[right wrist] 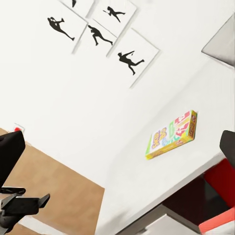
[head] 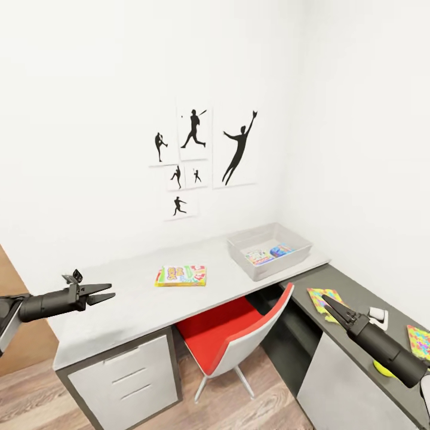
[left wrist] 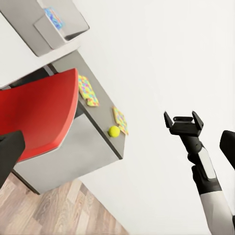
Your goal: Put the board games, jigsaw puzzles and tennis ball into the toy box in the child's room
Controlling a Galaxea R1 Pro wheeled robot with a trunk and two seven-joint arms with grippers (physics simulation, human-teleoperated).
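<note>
— Where do things stand from where you are?

— The long desk with the pale grey top [head: 119, 298] runs along the white wall, and the yellow-green flat game box [head: 181, 275] lies flat on it, about midway, well clear of the edges. The shallow light grey toy bin [head: 270, 249] sits at the far corner, with two small colourful boxes [head: 269, 253] already inside.

— And the arms?

— Both empty. The left gripper [head: 101, 294] hovers over the near end of the desk, fingers wide open. The right gripper [head: 330, 305] hangs over the lower dark grey cabinet [head: 358, 292]; its fingers are open too.

— What's left?

— Two bright mosaic puzzle sheets [head: 325, 297] [head: 419, 342] and a yellow-green tennis ball [left wrist: 114, 131] on that cabinet.

— Next move, you'd guess?

— The game box, I'd judge. It is thin, so keep the fingers wide and come at a long edge. Mind the red-seated chair [head: 236, 337] tucked under the desk; above the top there is open room to carry towards the bin.
</note>
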